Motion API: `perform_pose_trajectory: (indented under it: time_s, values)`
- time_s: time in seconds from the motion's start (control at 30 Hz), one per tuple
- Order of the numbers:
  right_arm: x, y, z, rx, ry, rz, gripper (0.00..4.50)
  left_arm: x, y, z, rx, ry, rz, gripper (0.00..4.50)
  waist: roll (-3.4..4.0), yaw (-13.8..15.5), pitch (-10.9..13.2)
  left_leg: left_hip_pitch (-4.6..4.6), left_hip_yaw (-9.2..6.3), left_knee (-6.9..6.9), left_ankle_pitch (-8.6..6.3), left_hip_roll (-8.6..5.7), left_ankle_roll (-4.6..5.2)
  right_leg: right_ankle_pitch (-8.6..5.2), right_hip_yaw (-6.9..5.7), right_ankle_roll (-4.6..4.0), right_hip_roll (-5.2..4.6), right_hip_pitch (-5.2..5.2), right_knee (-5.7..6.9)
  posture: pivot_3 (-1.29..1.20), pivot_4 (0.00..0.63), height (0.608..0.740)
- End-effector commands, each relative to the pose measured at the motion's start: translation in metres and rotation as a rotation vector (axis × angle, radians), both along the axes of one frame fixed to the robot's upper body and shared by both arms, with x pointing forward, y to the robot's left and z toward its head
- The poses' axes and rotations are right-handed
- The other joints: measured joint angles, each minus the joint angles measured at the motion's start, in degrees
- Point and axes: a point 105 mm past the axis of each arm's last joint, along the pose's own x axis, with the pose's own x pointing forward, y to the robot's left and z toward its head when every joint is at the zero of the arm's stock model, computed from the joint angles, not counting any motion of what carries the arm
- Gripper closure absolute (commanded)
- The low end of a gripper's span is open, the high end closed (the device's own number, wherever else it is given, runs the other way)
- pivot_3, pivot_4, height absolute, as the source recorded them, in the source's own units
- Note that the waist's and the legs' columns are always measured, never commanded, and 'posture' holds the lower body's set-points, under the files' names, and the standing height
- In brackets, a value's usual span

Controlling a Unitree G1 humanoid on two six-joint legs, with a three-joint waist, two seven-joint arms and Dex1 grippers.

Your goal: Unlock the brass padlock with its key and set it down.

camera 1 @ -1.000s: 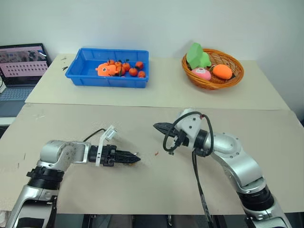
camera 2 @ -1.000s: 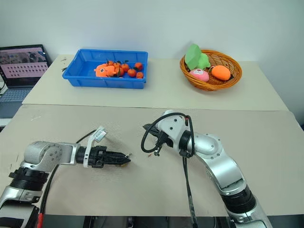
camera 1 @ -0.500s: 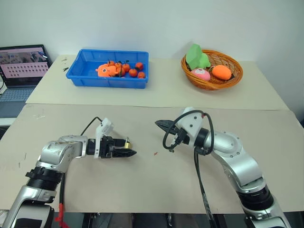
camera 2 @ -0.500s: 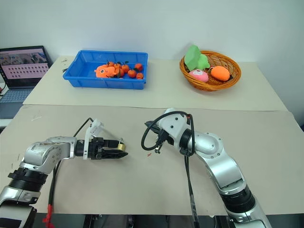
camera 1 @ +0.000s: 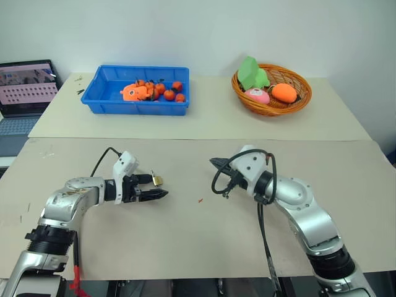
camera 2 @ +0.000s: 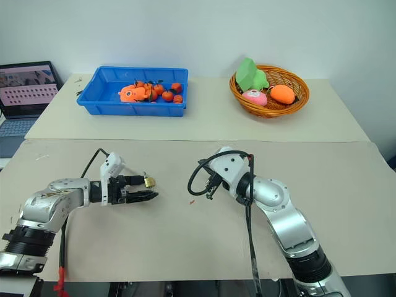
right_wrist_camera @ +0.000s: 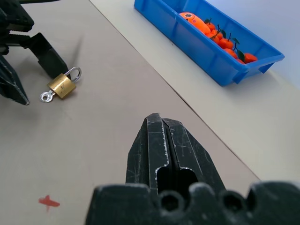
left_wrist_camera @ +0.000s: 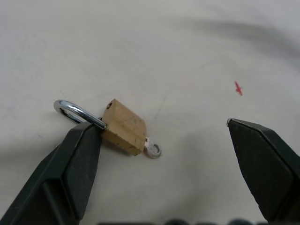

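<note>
1. Brass-yellow, the small metal padlock (left_wrist_camera: 123, 126) with its silver shackle lies on the beige table (camera 1: 185, 247), key in its base.
2. The left gripper (left_wrist_camera: 164, 178), spread wide, touches its shackle end.
3. The right gripper (right_wrist_camera: 171, 145), clenched empty, hovers well apart.

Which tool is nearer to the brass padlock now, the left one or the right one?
Left. The left tool stands open around the brass padlock, which lies on the table with its key in. The right tool, shut, is well away.
</note>
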Motion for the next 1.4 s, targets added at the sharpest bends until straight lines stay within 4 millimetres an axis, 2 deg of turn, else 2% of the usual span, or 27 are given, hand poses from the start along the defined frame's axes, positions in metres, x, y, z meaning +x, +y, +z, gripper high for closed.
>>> perform_pose_trajectory:
  time_s: [0.03, 0.27, 0.37, 0.4, 0.7, 0.87, 0.97, 1.07, 1.17, 1.3, 1.4]
  values:
    - [-0.001, 0.001, 0.014, 0.015, -0.067, 0.008, 4.5, -0.022, -0.019, 0.028, -0.163, 0.051, -0.161, 0.03, -0.03, 0.0, 0.0, -0.13, -0.02, 0.0, 0.0, 0.0, 0.0, 0.0, -0.01, 0.01, 0.0, -0.09, -0.01, 0.0, 0.15, 0.74]
    - [0.0, 0.002, 0.012, 0.017, -0.066, 0.002, 4.5, -0.039, -0.026, 0.025, -0.087, 0.034, -0.27, 0.03, -0.02, -0.1, 0.0, -0.19, -0.05, 0.0, 0.0, -0.01, 0.0, 0.0, -0.04, 0.01, -0.01, -0.12, -0.05, 0.0, 0.15, 0.74]
    - [0.0, 0.003, 0.013, 0.023, -0.071, 0.003, 4.5, -0.035, -0.017, -0.001, 0.074, 0.018, -0.253, 0.03, -0.02, -0.1, 0.0, -0.15, -0.06, 0.0, 0.0, -0.01, 0.0, 0.0, -0.05, 0.01, -0.01, -0.09, -0.04, 0.0, 0.15, 0.74]
    - [0.0, 0.003, 0.013, 0.023, -0.073, 0.004, 4.5, -0.032, -0.014, -0.002, 0.071, 0.024, -0.235, 0.03, -0.02, -0.1, 0.0, -0.13, -0.05, 0.0, 0.0, -0.01, 0.0, 0.0, -0.05, 0.0, 0.0, -0.08, -0.04, 0.0, 0.15, 0.74]
    - [0.001, 0.0, 0.013, 0.018, -0.085, -0.005, 4.5, 0.006, 0.01, 0.033, -0.037, -0.08, -0.078, 0.03, -0.05, 0.1, 0.0, -0.17, -0.04, 0.01, 0.0, -0.02, 0.0, -0.01, -0.07, 0.01, -0.01, -0.09, -0.03, 0.0, 0.15, 0.74]
    - [0.0, -0.01, 0.013, 0.056, -0.056, -0.031, 4.5, 0.004, 0.025, 0.052, -0.125, -0.101, -0.029, 0.03, -0.06, 0.0, 0.0, -0.21, -0.05, 0.0, 0.0, -0.01, 0.0, 0.0, -0.06, 0.01, -0.01, -0.12, -0.08, 0.0, 0.15, 0.74]
    - [0.001, -0.021, 0.017, 0.131, -0.025, -0.076, 4.5, 0.015, 0.041, 0.049, -0.079, -0.187, 0.092, 0.03, -0.06, 0.0, 0.0, -0.21, -0.06, 0.0, 0.0, 0.0, 0.0, 0.0, -0.07, 0.01, -0.02, -0.12, -0.06, 0.0, 0.15, 0.74]
    - [0.006, -0.036, 0.01, 0.123, -0.014, -0.16, 4.5, 0.023, 0.05, 0.05, -0.046, -0.273, 0.182, 0.03, -0.06, 0.0, 0.0, -0.16, -0.07, 0.01, 0.0, -0.01, 0.0, 0.0, -0.07, 0.0, -0.02, -0.08, -0.02, 0.0, 0.15, 0.74]
    - [0.013, -0.06, 0.0, 0.128, -0.016, -0.326, 4.5, 0.021, 0.06, 0.046, 0.022, -0.365, 0.235, 0.03, -0.06, 0.0, 0.0, -0.16, -0.06, 0.0, 0.0, 0.0, 0.0, 0.0, -0.08, 0.0, -0.03, -0.07, -0.04, 0.0, 0.15, 0.74]
    - [0.014, -0.082, -0.001, 0.201, -0.025, -0.501, 4.5, 0.016, 0.074, 0.046, 0.098, -0.46, 0.281, 0.03, -0.07, 0.1, 0.0, -0.22, 0.0, -0.01, 0.0, -0.01, 0.0, 0.0, -0.07, 0.0, -0.1, -0.14, -0.05, 0.0, 0.15, 0.74]
    - [0.012, -0.098, -0.005, 0.243, -0.025, -0.636, 4.5, 0.018, 0.085, 0.053, 0.112, -0.562, 0.387, 0.03, -0.06, 0.1, 0.0, -0.17, -0.01, -0.02, 0.0, 0.03, 0.0, 0.01, -0.08, -0.01, -0.06, -0.12, -0.01, 0.0, 0.15, 0.74]
